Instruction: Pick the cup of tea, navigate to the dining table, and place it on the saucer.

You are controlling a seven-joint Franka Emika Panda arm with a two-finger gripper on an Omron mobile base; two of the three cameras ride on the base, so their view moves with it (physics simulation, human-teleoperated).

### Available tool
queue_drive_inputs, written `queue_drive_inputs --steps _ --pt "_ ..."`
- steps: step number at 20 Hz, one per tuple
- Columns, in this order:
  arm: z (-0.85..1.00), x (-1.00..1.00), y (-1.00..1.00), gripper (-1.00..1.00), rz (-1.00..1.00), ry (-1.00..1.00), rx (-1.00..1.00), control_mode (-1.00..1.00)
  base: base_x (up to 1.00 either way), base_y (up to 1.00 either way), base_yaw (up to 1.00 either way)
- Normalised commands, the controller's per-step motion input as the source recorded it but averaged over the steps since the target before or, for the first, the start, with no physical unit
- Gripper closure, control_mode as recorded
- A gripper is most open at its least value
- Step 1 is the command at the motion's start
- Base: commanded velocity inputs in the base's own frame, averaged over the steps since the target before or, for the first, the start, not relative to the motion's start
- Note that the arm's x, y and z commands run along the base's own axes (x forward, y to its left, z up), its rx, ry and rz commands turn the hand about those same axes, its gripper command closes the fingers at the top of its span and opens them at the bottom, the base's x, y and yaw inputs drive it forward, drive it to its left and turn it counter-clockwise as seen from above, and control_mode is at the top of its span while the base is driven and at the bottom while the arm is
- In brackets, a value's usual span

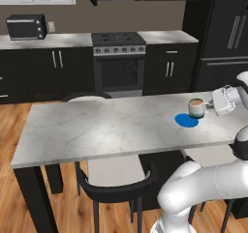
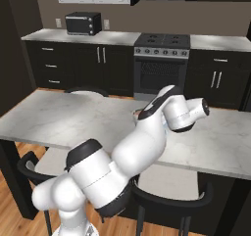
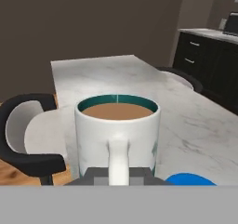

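My claw point(image 1: 211, 105) was closed on the handle of the cup of tea point(image 1: 196, 108), its fingers pinching that white loop from both sides. The cup was white with a teal-green band at its foot and brown tea nearly up to the rim; in the hand view it point(image 3: 117, 135) sat square before me, handle toward the camera, liquid level.

From the left base view the cup hung just beyond the saucer point(image 1: 186, 120), near its far right edge, above the dining table point(image 1: 97, 130). It looked a little clear of the marble, though I could not tell for certain whether its base touched. The saucer was bare, a flat blue disc on the marble toward the table's right end. In the hand view only a sliver of that blue point(image 3: 190, 179) showed at the lower right.

In the right base view my own arm covered the cup and saucer alike. A black chair point(image 1: 114, 181) with a pale seat stood tucked at the near side, its legs cut off below.
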Motion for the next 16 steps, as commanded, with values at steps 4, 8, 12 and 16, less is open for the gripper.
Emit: queue_drive_inputs --steps 4,8,12,16 --pt "-0.24 0.18 -0.28 1.00 0.00 0.08 0.00 -1.00 0.00 0.00 0.00" --pt "-0.20 0.16 -0.17 1.00 0.00 0.02 0.00 -1.00 0.00 0.00 0.00" --pt "-0.31 0.04 -0.01 1.00 0.00 0.01 0.00 -1.00 0.00 0.00 0.00" --pt "-0.26 0.20 0.00 1.00 0.00 0.00 0.02 -1.00 0.00 0.00 0.00"
